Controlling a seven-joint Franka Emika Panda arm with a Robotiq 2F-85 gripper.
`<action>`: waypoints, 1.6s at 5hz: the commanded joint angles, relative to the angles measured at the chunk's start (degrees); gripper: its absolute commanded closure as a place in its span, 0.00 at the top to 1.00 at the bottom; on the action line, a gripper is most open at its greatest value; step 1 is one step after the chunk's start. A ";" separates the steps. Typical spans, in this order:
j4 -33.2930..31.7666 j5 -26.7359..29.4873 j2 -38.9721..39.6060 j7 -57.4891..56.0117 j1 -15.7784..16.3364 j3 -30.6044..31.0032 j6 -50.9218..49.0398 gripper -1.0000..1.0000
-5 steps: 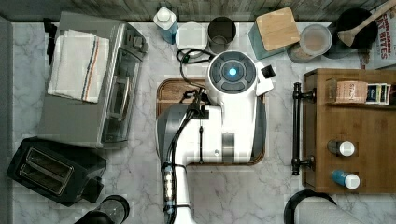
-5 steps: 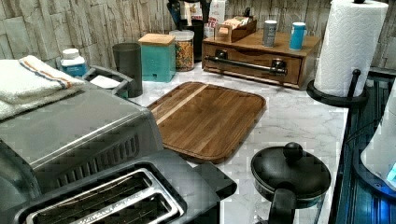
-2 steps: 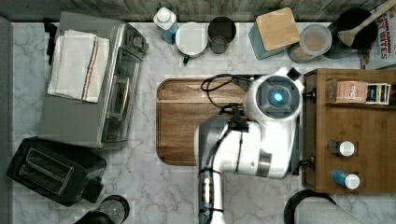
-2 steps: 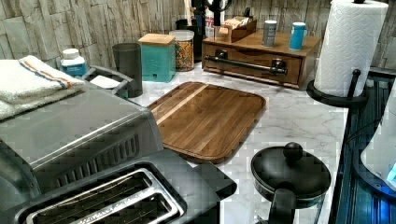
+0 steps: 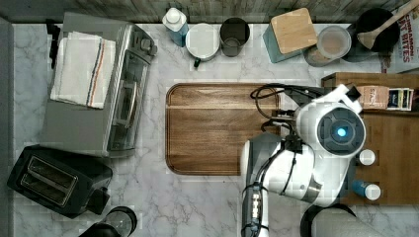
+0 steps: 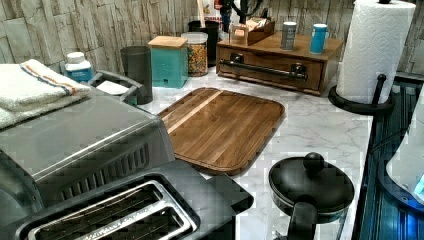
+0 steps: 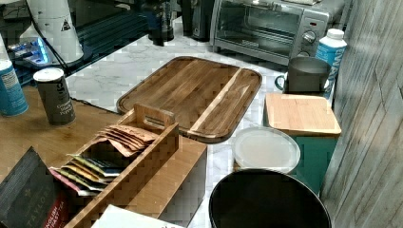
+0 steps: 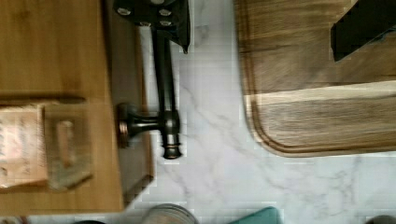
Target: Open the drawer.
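The drawer [image 6: 270, 70] is a wide, shallow brown wooden front under a wooden top, against the back wall in the left view, and it sits flush with its box. Across its front runs a long black bar handle [image 6: 262, 69] on two posts. The wrist view looks down on one end of that handle [image 8: 164, 79] and its post [image 8: 140, 125]. My gripper [image 8: 257, 18] is open wide: one finger [image 8: 156, 11] is over the bar, the other over the cutting board's edge. In the top view the arm's white hand [image 5: 336, 131] covers the handle.
A dark wooden cutting board [image 5: 220, 128] lies on the marble beside the drawer. A teal canister [image 5: 291, 32] and a jar [image 5: 331, 44] stand near the handle's end. Two cans [image 6: 288, 35] and a tea box [image 7: 123, 161] sit on the drawer unit; a paper towel roll [image 6: 382, 47] stands beside it.
The arm has swung from above the cutting board to the top view's right and is over the drawer's handle.
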 commanded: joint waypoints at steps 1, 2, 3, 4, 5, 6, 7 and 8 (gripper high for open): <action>-5.43 -4.40 0.81 -6.00 -1.84 -1.92 4.95 1.00; -6.84 -3.86 1.64 -8.95 -2.75 -2.93 9.02 1.00; -7.39 -2.72 2.64 -11.59 -3.08 -3.95 11.84 1.00; -6.12 -1.39 4.81 -14.13 -3.41 -4.01 11.54 1.00; -6.12 0.98 6.95 -16.69 -3.97 -4.25 14.22 1.00; -5.61 0.21 8.26 -16.27 -4.53 -4.33 15.65 1.00; -5.00 -0.02 9.53 -15.73 -4.90 -4.49 16.38 1.00; -4.68 0.11 11.67 -15.61 -5.48 -4.56 18.37 1.00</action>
